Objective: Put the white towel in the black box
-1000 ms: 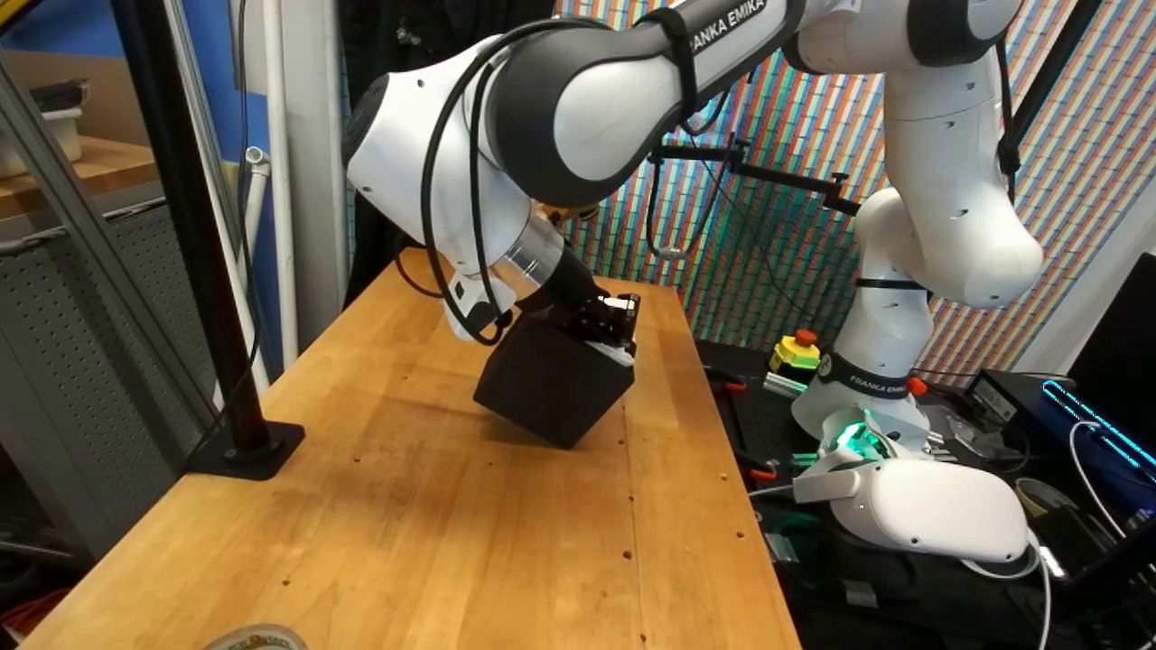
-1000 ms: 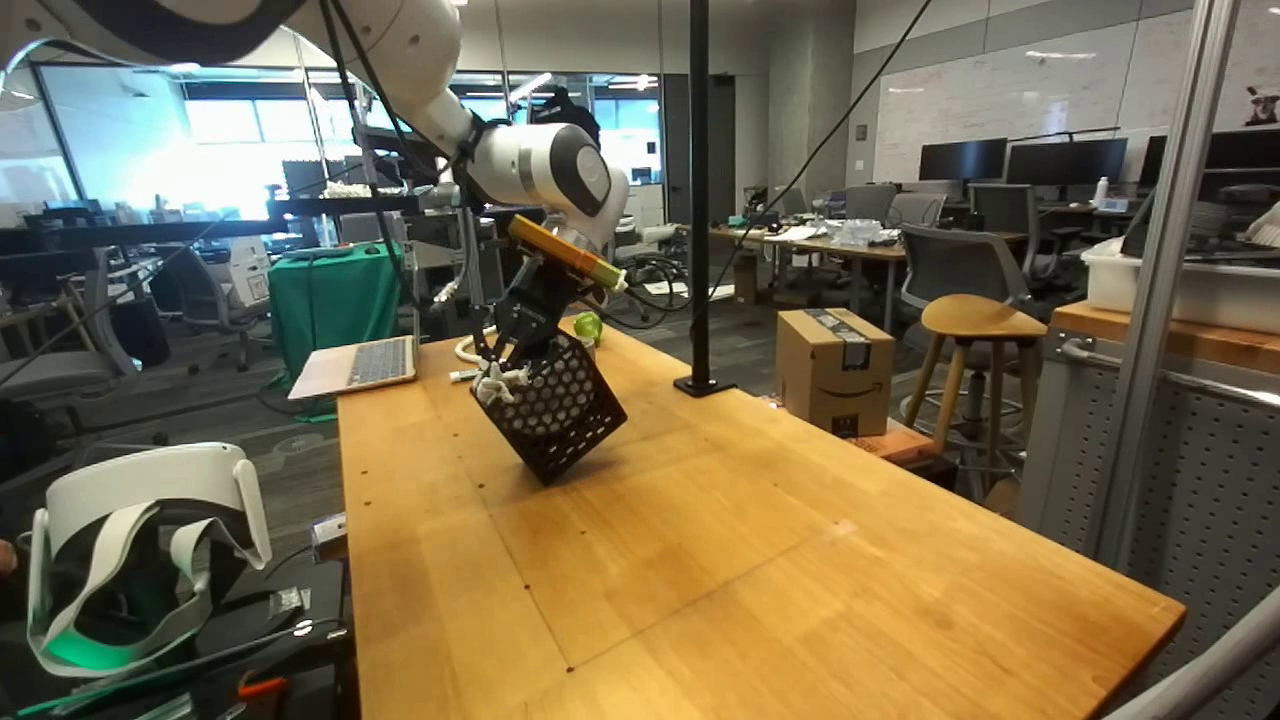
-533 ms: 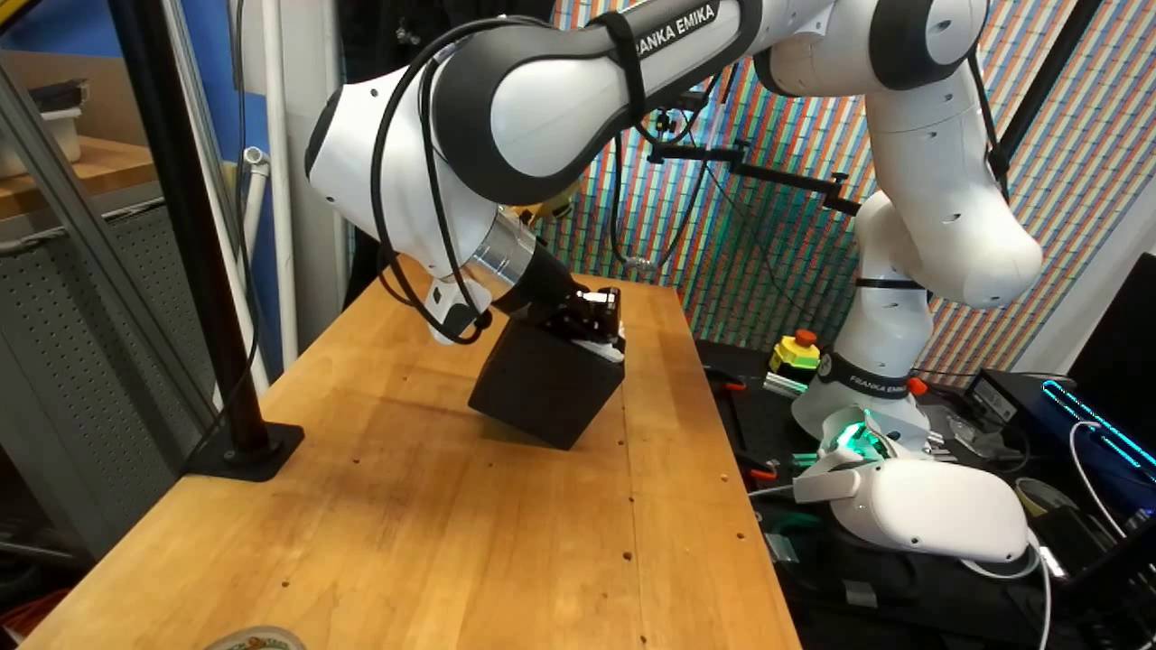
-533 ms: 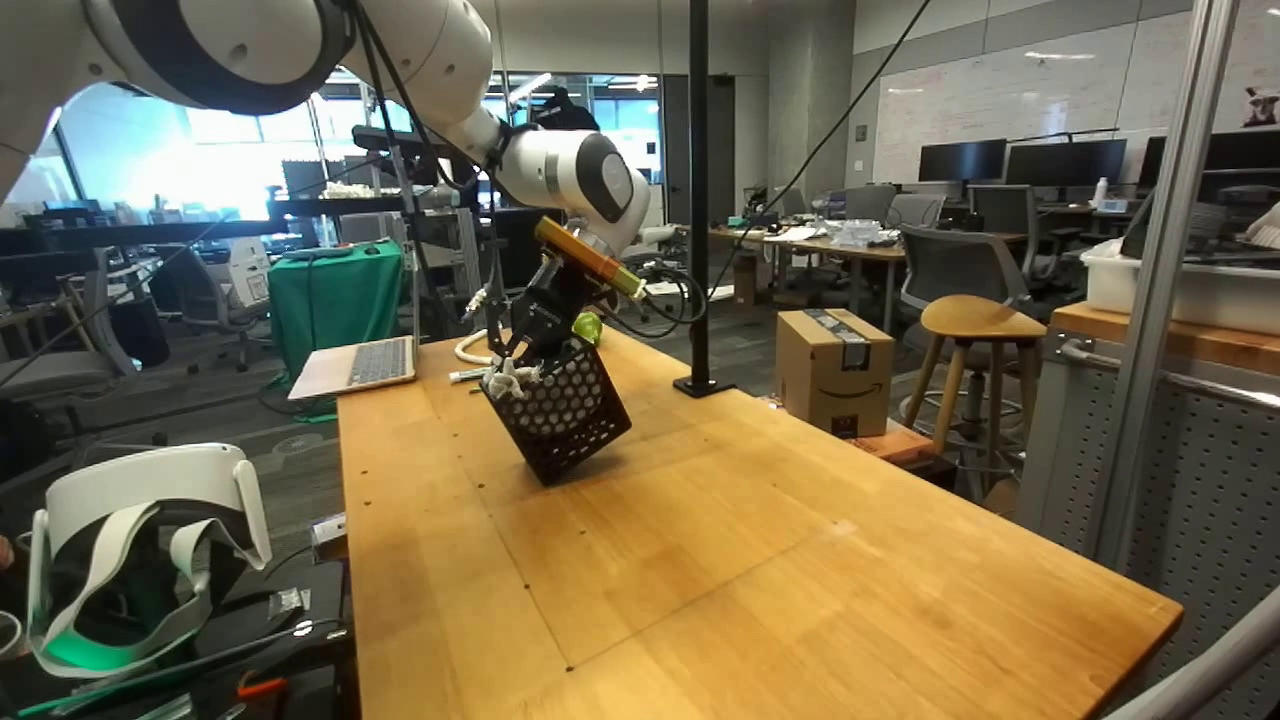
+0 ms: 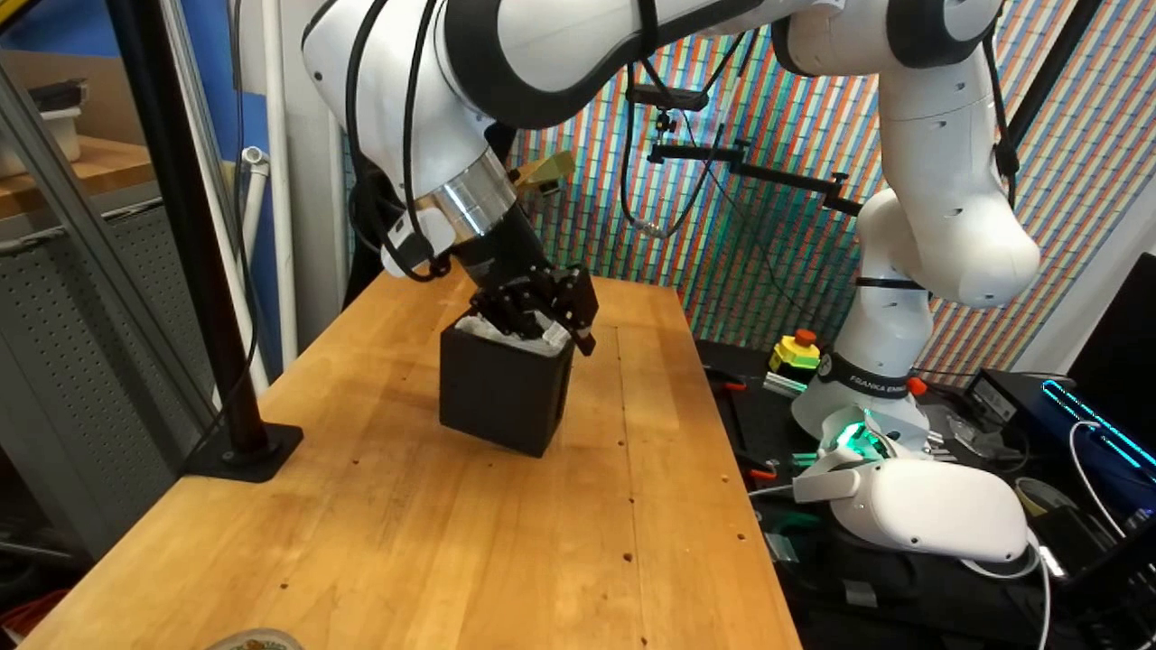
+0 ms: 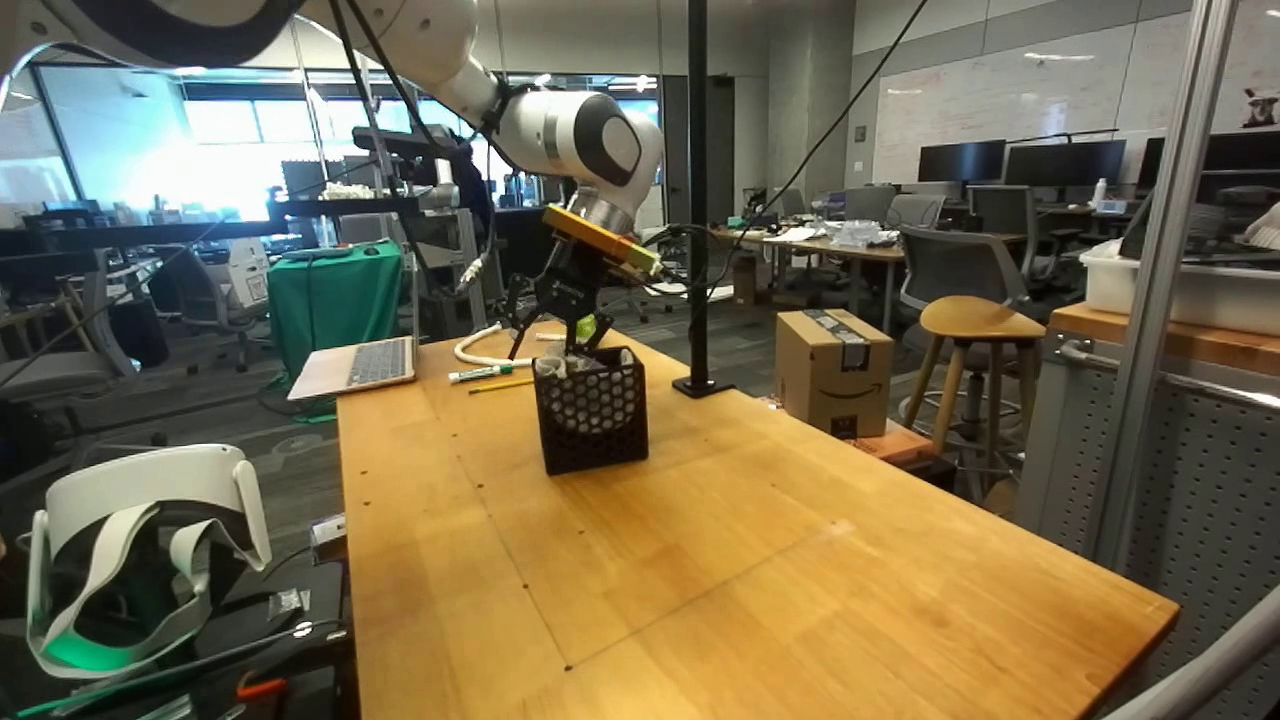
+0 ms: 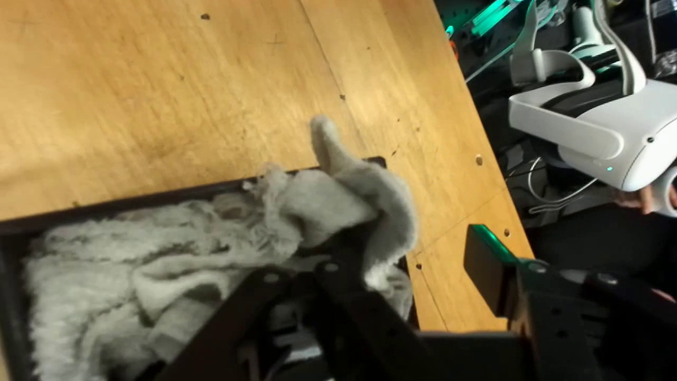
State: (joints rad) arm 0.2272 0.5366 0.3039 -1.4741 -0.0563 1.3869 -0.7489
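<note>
We record a change at the black box [image 5: 492,388]: tilted half a second ago, it now stands upright on the table [image 5: 406,524]. The gripper [image 6: 547,350] has its jaws wide apart, and we see nothing clamped between them. One finger [image 7: 486,272] is outside the box's rim; its mate reaches inside, at the white towel [image 7: 174,259], though we cannot tell whether it touches the cloth. The towel lies in the box. We therefore judge placement achieved, with only withdrawal outstanding. Caution: the inner finger may snag a fold and tip the box.

The wrist view shows the towel's folds and one end reaching past the box's rim near a corner, detail the exterior views do not resolve. In an exterior view we find a perforated box wall, with a marker [image 6: 482,374] and a yellow pencil [image 6: 500,386] near the box; neither appears elsewhere.
</note>
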